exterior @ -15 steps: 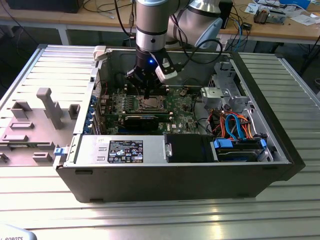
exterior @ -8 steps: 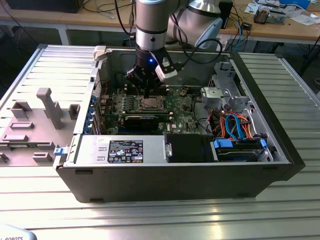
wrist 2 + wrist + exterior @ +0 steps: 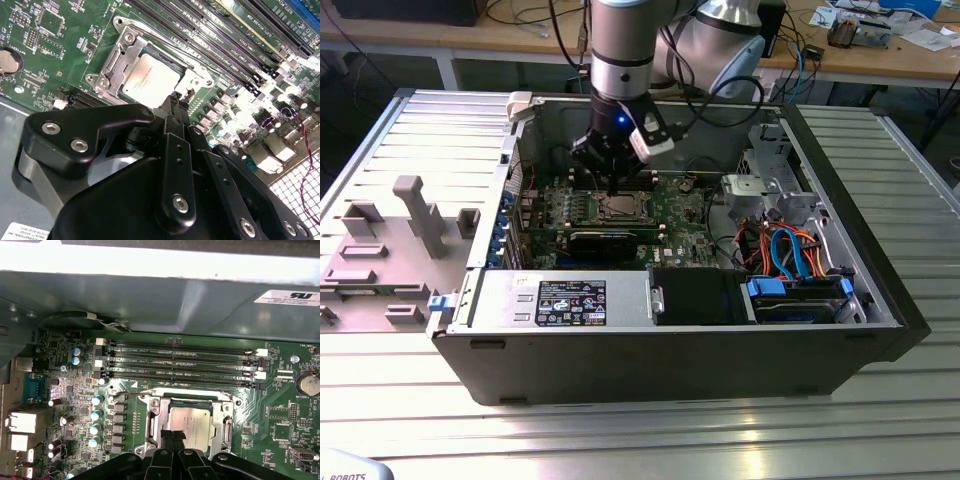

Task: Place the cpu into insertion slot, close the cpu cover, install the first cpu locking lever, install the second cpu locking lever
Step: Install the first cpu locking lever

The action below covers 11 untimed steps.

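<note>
Silvery-tan cpu (image 3: 152, 80) is lying flat in the insertion slot (image 3: 192, 422), with the claw (image 3: 176, 97) poised just over its edge.

The black claw fingers (image 3: 172, 436) are pressing together at their tips, gripping nothing, right above one side of the cpu in both wrist views. The cpu cover (image 3: 116, 64), a thin silvery frame, is lying down around the cpu rather than standing up. The slot is sitting on the green motherboard (image 3: 670, 215) beside the row of long memory slots (image 3: 180, 365). In the exterior view the arm is reaching down into the open computer case (image 3: 650, 350), which is resting on the ribbed metal worktop (image 3: 650, 430).
</note>
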### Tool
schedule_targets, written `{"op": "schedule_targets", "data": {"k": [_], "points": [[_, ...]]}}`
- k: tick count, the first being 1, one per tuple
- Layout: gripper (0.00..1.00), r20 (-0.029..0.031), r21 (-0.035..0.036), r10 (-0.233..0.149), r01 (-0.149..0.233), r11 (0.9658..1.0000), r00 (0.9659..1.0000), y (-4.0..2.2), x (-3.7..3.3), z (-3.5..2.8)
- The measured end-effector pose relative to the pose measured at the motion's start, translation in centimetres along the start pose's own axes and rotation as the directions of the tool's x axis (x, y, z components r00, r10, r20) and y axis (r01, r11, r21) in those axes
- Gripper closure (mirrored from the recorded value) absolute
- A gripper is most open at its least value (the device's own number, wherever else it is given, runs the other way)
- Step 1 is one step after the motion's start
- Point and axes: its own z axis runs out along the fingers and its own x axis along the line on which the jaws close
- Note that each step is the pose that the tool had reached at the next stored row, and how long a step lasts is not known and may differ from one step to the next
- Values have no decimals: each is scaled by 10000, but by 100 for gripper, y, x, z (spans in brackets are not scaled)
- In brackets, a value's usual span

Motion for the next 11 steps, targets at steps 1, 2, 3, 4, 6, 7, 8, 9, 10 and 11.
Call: {"op": "schedule_targets", "data": {"k": [1, 2, 3, 4, 6, 7, 8, 9, 10, 11], "points": [[89, 1, 0, 0, 0, 10000, 10000, 1, 7, -1], [89, 3, 0, 0, 0, 10000, 10000, 1, 15, -1], [89, 7, 0, -1, 1, 10000, 10000, 2, 25, -1], [89, 9, -1, -1, 1, 10000, 10000, 2, 33, -1], [89, 12, 0, 0, 0, 10000, 10000, 3, 48, 0], [89, 13, 0, 0, 0, 10000, 10000, 4, 55, 0], [89, 15, 0, 0, 0, 10000, 10000, 4, 66, 0], [89, 15, 0, 0, 0, 10000, 10000, 5, 70, 0], [89, 15, 0, 0, 0, 10000, 10000, 5, 72, 0], [89, 15, 1, -2, 2, 10000, 10000, 5, 72, 0]]}}
